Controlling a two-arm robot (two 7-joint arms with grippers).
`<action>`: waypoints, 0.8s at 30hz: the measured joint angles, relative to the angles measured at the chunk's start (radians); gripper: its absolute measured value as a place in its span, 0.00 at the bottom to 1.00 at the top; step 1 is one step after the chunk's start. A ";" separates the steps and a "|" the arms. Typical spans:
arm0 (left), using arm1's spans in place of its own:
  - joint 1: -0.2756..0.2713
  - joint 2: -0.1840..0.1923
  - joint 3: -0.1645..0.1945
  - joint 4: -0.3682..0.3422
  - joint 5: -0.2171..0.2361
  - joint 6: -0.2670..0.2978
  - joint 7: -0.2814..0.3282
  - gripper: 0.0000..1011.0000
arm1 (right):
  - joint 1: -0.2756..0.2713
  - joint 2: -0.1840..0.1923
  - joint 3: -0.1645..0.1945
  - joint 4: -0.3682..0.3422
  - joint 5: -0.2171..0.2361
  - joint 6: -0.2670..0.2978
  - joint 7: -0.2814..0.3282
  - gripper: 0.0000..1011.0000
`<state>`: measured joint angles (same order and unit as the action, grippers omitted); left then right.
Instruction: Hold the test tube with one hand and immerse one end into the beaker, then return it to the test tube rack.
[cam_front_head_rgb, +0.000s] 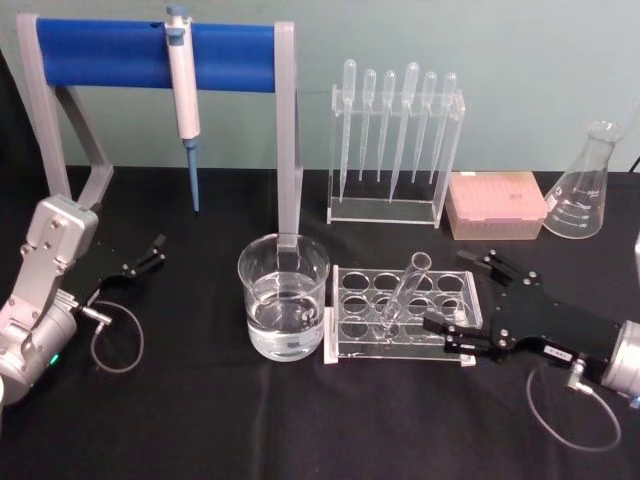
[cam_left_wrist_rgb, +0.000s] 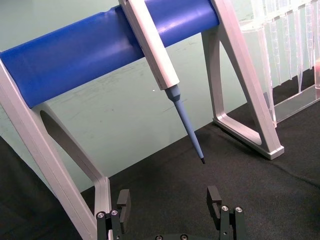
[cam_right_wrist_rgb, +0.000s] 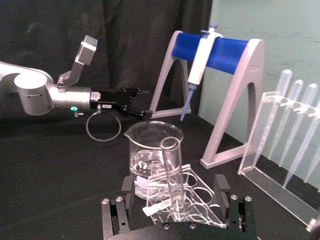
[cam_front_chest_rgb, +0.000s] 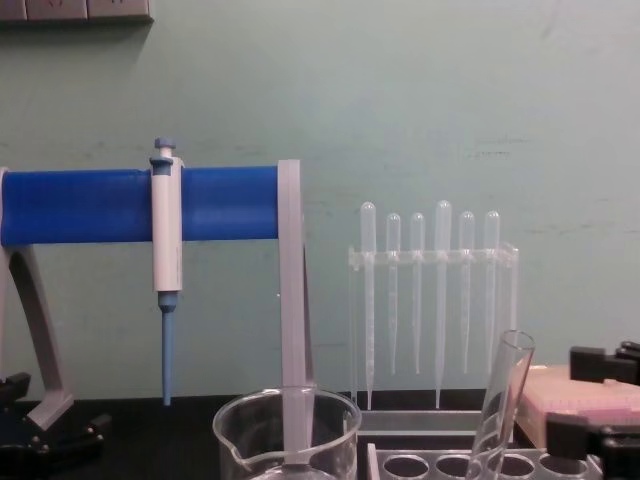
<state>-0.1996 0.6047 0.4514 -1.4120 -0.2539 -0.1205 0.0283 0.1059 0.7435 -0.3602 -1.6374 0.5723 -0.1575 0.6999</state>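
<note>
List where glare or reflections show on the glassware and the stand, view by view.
Head view: bright highlights on the beaker, and the test tube looks faint against the clear rack. Left wrist view: a sheen along the blue bar. Right wrist view: the tube's rim catches light.

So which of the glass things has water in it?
The wide beaker beside the rack: it is partly filled with clear liquid. The test tube leaning in the rack and the cone-shaped flask at the back look empty.
</note>
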 joint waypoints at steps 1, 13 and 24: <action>0.000 0.000 0.000 0.000 0.000 0.000 0.000 0.99 | 0.005 -0.003 -0.003 0.002 -0.004 0.004 0.002 0.99; 0.000 0.000 0.000 0.000 0.000 0.000 0.000 0.99 | 0.080 -0.067 -0.040 0.055 -0.036 0.046 -0.006 0.99; 0.000 0.000 0.000 0.000 0.000 0.000 0.000 0.99 | 0.130 -0.111 -0.073 0.109 -0.050 0.064 -0.006 0.99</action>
<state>-0.1995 0.6047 0.4514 -1.4120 -0.2539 -0.1205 0.0283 0.2358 0.6325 -0.4334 -1.5286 0.5228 -0.0936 0.6937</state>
